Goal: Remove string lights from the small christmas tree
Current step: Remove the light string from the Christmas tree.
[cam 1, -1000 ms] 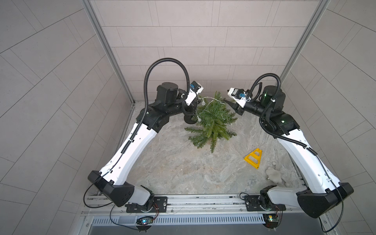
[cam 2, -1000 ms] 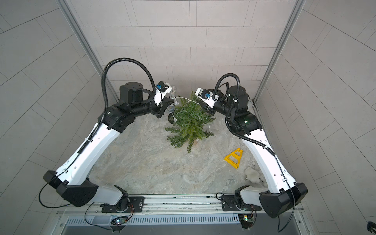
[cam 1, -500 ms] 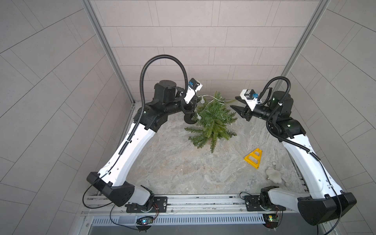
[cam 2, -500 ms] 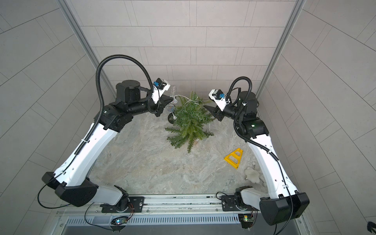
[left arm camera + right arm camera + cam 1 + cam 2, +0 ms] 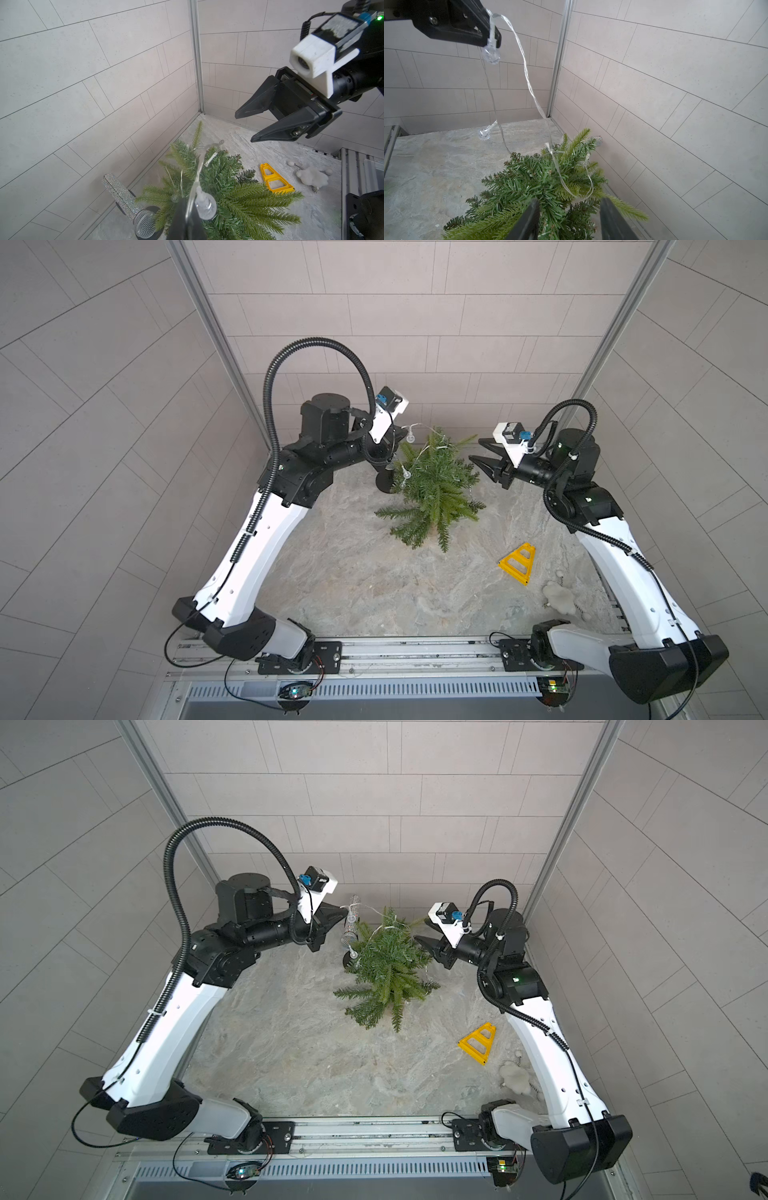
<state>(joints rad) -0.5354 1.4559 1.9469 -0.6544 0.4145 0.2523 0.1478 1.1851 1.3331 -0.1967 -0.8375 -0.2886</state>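
Left gripper [image 5: 494,39] is clamped shut on the lights [image 5: 527,79], with one bulb [image 5: 490,55] hanging right under its tips. In both top views it sits above the middle of the frame, just left of the top of the tree [image 5: 432,489]. From the grip two strands of wire drop. One curves slackly down to the treetop and loops through the upper branches. The other carries a second bulb [image 5: 484,133] in mid-air before it reaches the needles. The tree stands on the table [image 5: 353,580], in the upper middle of the frame. Right gripper [image 5: 245,127] is at about half width and holds nothing; it hangs just right of the tree, tips toward the upper branches. A mic [image 5: 124,197] on a black stand stands just left of the tree. A yellow frame [image 5: 518,564] and a white lump [image 5: 559,597] lie toward the lower right.
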